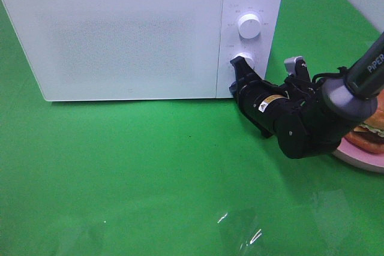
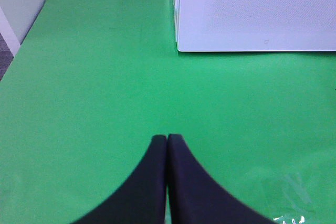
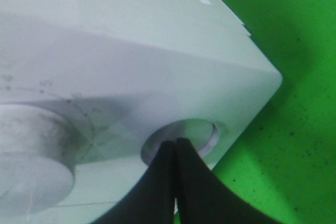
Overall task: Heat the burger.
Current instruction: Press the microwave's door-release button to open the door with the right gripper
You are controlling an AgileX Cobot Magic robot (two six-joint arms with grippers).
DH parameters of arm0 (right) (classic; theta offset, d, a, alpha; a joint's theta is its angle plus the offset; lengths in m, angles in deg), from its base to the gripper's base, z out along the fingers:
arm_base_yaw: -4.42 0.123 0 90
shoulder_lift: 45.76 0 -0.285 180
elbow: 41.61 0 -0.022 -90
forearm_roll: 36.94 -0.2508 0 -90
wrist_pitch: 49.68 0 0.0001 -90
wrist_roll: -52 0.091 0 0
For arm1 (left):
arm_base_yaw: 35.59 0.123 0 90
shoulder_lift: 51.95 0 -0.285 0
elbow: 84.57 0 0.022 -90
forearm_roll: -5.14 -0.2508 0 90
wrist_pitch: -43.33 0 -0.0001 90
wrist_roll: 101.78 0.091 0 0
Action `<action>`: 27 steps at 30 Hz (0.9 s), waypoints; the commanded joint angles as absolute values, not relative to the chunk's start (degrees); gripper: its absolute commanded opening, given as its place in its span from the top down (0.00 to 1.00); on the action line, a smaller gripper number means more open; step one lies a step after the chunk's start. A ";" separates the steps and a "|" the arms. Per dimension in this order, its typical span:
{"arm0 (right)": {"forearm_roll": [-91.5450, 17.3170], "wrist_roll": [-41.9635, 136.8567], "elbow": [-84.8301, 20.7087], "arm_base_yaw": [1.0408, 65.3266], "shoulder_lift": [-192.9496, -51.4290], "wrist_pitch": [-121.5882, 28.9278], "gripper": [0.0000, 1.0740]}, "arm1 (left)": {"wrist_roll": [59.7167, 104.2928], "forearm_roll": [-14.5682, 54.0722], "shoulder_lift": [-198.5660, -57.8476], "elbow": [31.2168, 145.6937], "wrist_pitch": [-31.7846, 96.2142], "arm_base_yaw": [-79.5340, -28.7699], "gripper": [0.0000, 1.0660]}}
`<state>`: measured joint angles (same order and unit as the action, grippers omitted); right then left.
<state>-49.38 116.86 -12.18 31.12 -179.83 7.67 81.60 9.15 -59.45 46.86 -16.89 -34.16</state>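
White microwave (image 1: 120, 34) closed; right hand (image 1: 239, 64) (fingers (image 3: 157, 182) together) at lower knob (image 1: 248, 59).

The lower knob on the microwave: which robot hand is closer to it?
Right. The right gripper has its shut tips at the lower knob. The left gripper, shut too, hangs over the green cloth, apart from the microwave.

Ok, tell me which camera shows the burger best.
Exterior high: the burger peeks out at the right edge, mostly hidden behind the right arm. Neither wrist view shows it; they show the microwave instead.
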 commanded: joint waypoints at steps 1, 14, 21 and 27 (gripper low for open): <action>-51.90 118.41 -17.45 29.00 -179.89 20.56 1.00 | 81.72 9.27 -58.19 46.74 -16.14 -34.38 1.00; -48.00 120.58 -22.61 24.47 -180.34 20.39 1.00 | 81.72 9.27 -58.19 46.74 -16.14 -34.38 1.00; -46.63 121.21 -19.11 24.47 -179.43 19.47 1.00 | 81.72 9.27 -58.19 46.74 -16.14 -34.38 1.00; -44.62 120.36 -11.26 24.47 -175.42 14.03 1.00 | 81.72 9.27 -58.19 46.74 -16.14 -34.38 1.00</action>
